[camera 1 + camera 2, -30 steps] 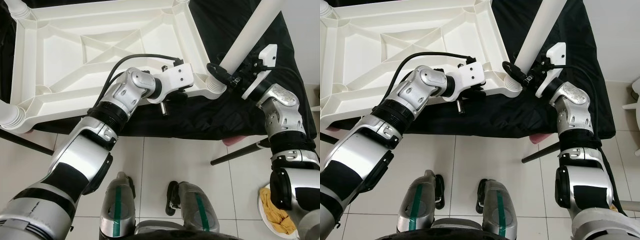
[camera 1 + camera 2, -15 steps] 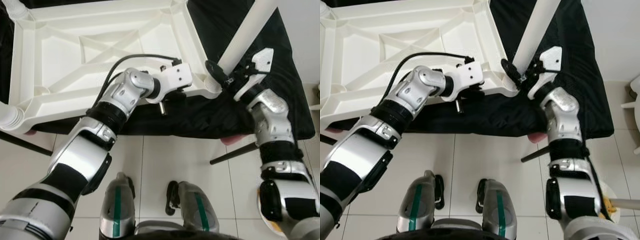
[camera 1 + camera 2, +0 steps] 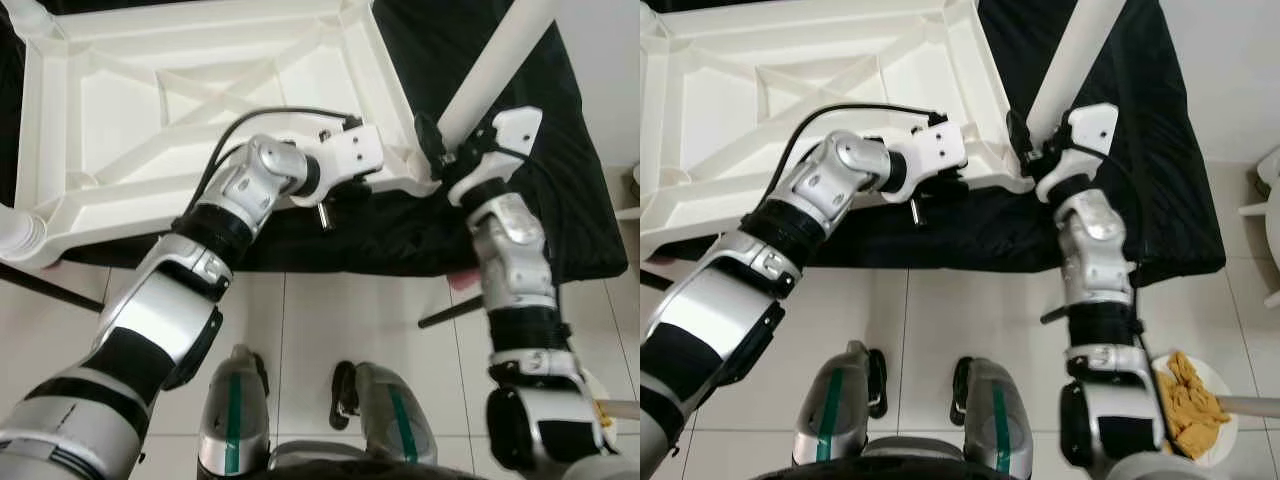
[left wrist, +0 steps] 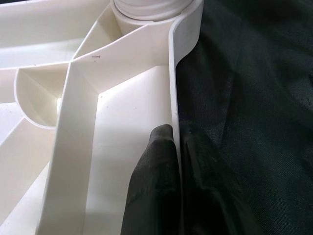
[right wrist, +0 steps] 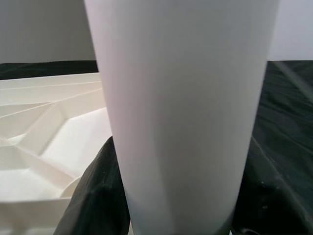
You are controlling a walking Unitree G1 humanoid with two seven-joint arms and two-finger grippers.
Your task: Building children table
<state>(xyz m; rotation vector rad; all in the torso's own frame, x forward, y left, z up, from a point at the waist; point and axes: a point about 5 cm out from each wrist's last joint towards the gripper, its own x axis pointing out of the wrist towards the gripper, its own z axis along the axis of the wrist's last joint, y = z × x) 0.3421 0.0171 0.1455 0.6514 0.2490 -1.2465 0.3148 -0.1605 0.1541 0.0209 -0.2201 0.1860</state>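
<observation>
The white tabletop (image 3: pixel 200 110) lies upside down on a black cloth (image 3: pixel 540 180). The left gripper (image 4: pixel 173 161) pinches its rim; the wrist view shows both fingers (image 4: pixel 151 186). The right gripper (image 3: pixel 445 150) hugs the white leg (image 5: pixel 181 112) at the corner.

Tabletop (image 3: pixel 180 110) lies on cloth (image 3: pixel 560 180), leg (image 3: pixel 495 60) at its right corner.

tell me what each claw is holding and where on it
Left claw pinches the upturned tabletop by its side rim, near a corner. Right claw grips the white leg near its lower end, by the corner socket.
</observation>
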